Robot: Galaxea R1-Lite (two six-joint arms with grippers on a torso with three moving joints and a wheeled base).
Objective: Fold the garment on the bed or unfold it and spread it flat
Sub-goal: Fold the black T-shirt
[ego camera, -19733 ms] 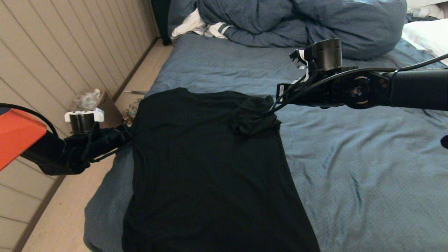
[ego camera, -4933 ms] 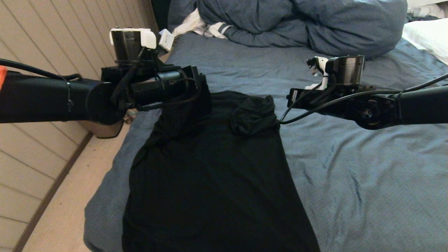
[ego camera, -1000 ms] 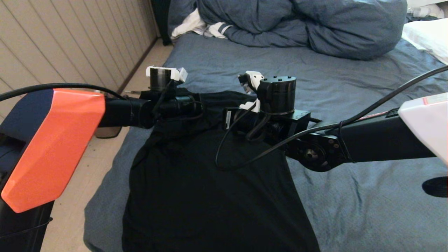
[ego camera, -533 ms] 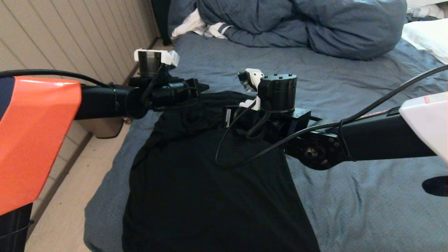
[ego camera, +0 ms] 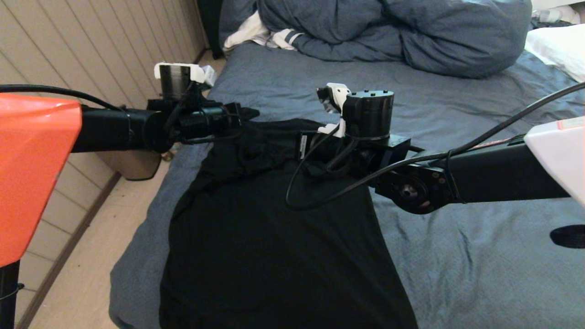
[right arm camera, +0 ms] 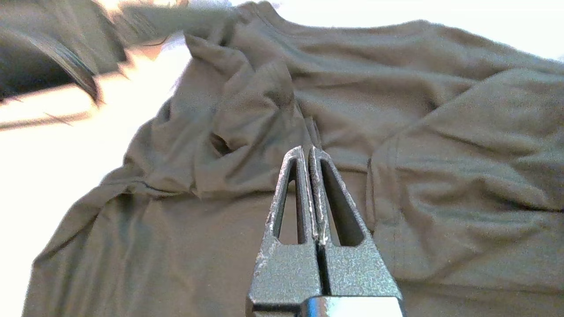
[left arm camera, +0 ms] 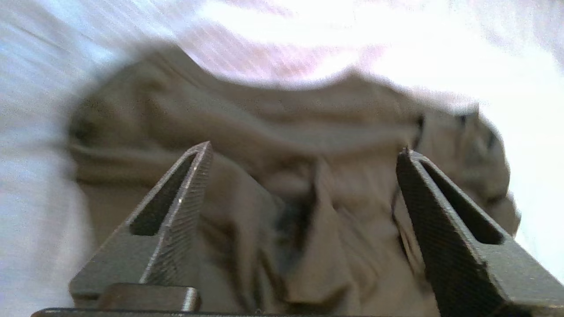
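Observation:
The garment (ego camera: 274, 237), a black T-shirt with its plain side up, lies lengthwise on the left part of the bed (ego camera: 457, 228). Its far end is rumpled. My left gripper (ego camera: 249, 114) hovers open just above the bunched far-left shoulder (left arm camera: 304, 189), nothing between its fingers (left arm camera: 189, 189). My right gripper (right arm camera: 307, 149) is shut over the middle of the far end, and a thin pleat of cloth (right arm camera: 304, 123) lies just beyond its tips. A folded-over sleeve (right arm camera: 462, 176) lies beside it. In the head view its fingers are lost against the black cloth.
A bunched blue duvet (ego camera: 388, 32) and a white cloth with dark stripes (ego camera: 269, 36) lie at the far end of the bed. A white pillow (ego camera: 557, 45) is at the far right. Bare floor (ego camera: 91, 274), a panelled wall and a bin (ego camera: 132, 164) border the left edge.
My left arm has swung in to the right and lifted above the shirt's shoulder. The right arm has shifted left, still low over the shirt.

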